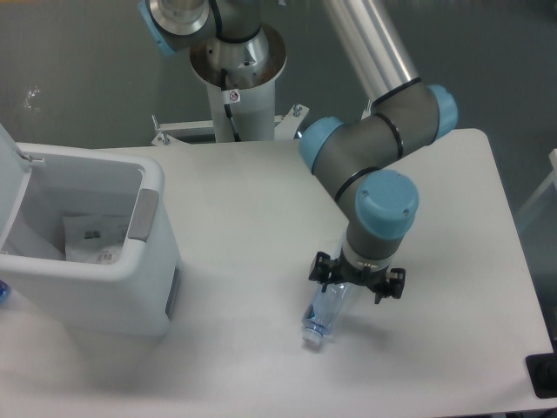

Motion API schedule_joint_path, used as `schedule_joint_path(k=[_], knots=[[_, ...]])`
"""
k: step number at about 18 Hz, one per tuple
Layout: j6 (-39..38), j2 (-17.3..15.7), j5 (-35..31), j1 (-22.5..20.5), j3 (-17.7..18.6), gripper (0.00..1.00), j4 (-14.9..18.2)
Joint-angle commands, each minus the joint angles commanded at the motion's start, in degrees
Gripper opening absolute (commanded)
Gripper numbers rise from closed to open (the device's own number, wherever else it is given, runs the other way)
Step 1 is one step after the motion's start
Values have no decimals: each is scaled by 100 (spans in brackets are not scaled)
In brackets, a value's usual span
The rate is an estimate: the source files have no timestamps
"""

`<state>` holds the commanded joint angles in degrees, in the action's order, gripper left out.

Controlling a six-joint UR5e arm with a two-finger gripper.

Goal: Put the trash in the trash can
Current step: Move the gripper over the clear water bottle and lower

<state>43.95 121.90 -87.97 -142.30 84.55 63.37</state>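
Bottle (pixel 324 312) under spread jaws, wrapper (pixel 91 239) inside trash can (pixel 104 300)

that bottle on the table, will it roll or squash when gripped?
The bottle lies on its side, so a nudge could roll it. It looks clear, thin-walled and empty: probably light and easily squashed. The gripper hovers above it, jaws apparently open.
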Motion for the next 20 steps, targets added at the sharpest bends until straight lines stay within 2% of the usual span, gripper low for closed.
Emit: schedule_joint_path(k=[5, 10, 13, 15, 17, 20], knots=[[210, 184, -571, 237, -87, 100, 35], [220, 316, -765, 334, -210, 100, 44], [202, 535, -809, 343, -377, 100, 26], [185, 720, -1080, 448, -509, 100, 17], [158, 844, -1222, 536, -544, 90, 9], [149, 853, -1214, 537, -544, 62, 53]])
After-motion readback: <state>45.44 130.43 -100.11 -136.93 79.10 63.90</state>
